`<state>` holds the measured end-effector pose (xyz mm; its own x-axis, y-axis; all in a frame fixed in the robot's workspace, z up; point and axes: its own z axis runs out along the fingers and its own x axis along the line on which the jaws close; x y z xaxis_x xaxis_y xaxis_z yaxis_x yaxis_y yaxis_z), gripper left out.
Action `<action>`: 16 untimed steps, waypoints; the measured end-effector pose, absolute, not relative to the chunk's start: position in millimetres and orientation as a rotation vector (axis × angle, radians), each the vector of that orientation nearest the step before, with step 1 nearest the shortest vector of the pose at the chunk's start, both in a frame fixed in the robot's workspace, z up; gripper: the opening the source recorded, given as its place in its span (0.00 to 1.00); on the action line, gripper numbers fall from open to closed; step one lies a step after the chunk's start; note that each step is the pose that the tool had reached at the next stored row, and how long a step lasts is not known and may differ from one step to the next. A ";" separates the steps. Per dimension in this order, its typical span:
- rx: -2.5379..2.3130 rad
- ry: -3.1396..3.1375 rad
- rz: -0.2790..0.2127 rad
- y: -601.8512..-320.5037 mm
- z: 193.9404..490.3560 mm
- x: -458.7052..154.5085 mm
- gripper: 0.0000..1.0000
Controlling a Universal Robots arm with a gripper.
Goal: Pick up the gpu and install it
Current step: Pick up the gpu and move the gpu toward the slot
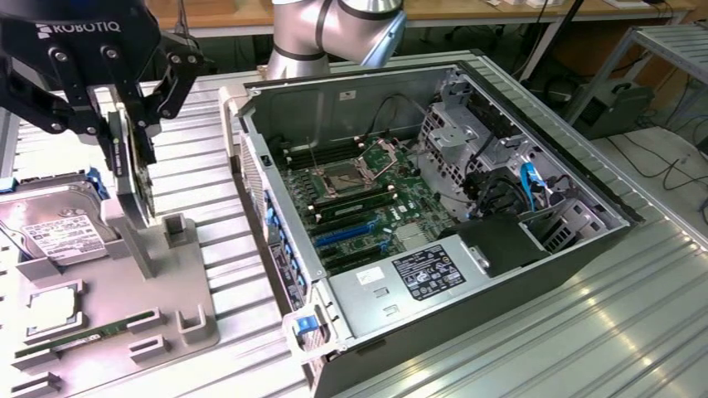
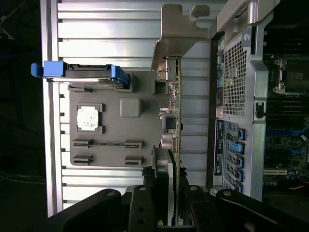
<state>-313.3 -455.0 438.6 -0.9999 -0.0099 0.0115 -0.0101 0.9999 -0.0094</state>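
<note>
Gpu (image 1: 135, 178) sits pinched edge-on in the gripper (image 1: 131, 137), jaws narrow and clamped on it, upright over the gray tray (image 1: 155, 298). I'd hold it dead vertical and go slow, so it stays off the computer case (image 1: 465, 348) beyond.

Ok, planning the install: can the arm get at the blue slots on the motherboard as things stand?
Probably yes: the case lies open, nothing covers the blue slots, and the end effector, gripping the gpu, hangs beside it over the parts tray.
</note>
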 end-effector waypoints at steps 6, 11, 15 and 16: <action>0.016 -3.130 0.015 -455.0 438.7 -305.5 0.28; 0.016 -3.130 0.015 -455.0 438.5 -287.6 0.28; 0.016 -3.130 0.015 -455.0 438.5 -274.0 0.28; 0.015 -3.130 0.015 -455.0 438.5 -270.6 0.28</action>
